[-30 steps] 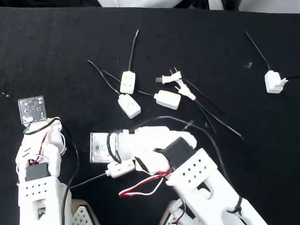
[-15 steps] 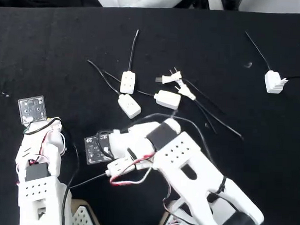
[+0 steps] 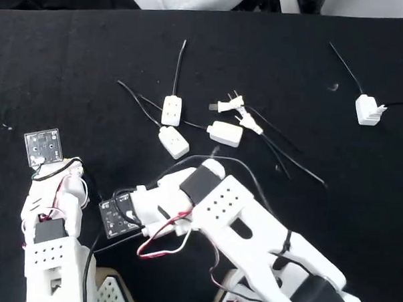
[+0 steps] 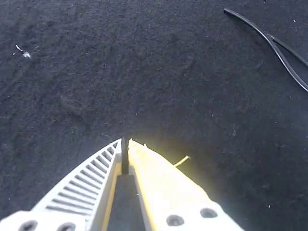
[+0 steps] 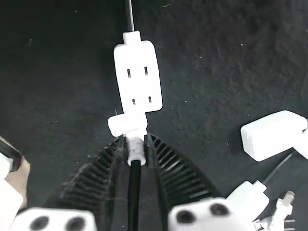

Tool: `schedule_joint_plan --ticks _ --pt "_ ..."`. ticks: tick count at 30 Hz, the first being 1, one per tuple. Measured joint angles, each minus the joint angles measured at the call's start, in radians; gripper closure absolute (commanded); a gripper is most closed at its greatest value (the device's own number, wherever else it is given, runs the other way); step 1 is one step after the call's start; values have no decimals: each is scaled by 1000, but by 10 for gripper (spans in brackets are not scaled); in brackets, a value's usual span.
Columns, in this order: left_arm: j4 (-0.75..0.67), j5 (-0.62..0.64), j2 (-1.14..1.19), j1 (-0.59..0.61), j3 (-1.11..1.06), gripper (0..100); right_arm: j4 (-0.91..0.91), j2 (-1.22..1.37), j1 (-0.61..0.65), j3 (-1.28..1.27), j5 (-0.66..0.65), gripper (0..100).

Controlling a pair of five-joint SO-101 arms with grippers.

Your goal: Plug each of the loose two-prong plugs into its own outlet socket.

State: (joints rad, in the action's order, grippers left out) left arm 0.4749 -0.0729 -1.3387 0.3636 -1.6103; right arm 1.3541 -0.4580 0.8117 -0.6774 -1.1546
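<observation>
Compared with the earlier frames, the right arm (image 3: 238,219) sits further toward the left arm's side of the table (image 3: 71,65). The held plug (image 5: 126,126), white with a black cord, butts against the near end of a white socket block (image 5: 138,79) that has two pairs of slots. Whether the prongs are seated cannot be confirmed. The right gripper (image 5: 132,144) clamps the plug's neck. Two loose plugs (image 3: 230,105) lie unplugged mid-table beside spare sockets (image 3: 171,110), so most of the task appears outstanding. The left gripper (image 4: 124,144) is closed on nothing and hangs over the table.
</observation>
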Motion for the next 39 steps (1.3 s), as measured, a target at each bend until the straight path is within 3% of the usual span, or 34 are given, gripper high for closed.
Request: schedule_joint_plan --ticks 10,20,39 --pt "0 0 0 0 0 970 -3 25 0 86 0 988" --pt "0 0 0 0 0 970 -100 25 0 21 0 988" --pt "0 0 0 0 0 970 -81 25 0 12 -2 988"
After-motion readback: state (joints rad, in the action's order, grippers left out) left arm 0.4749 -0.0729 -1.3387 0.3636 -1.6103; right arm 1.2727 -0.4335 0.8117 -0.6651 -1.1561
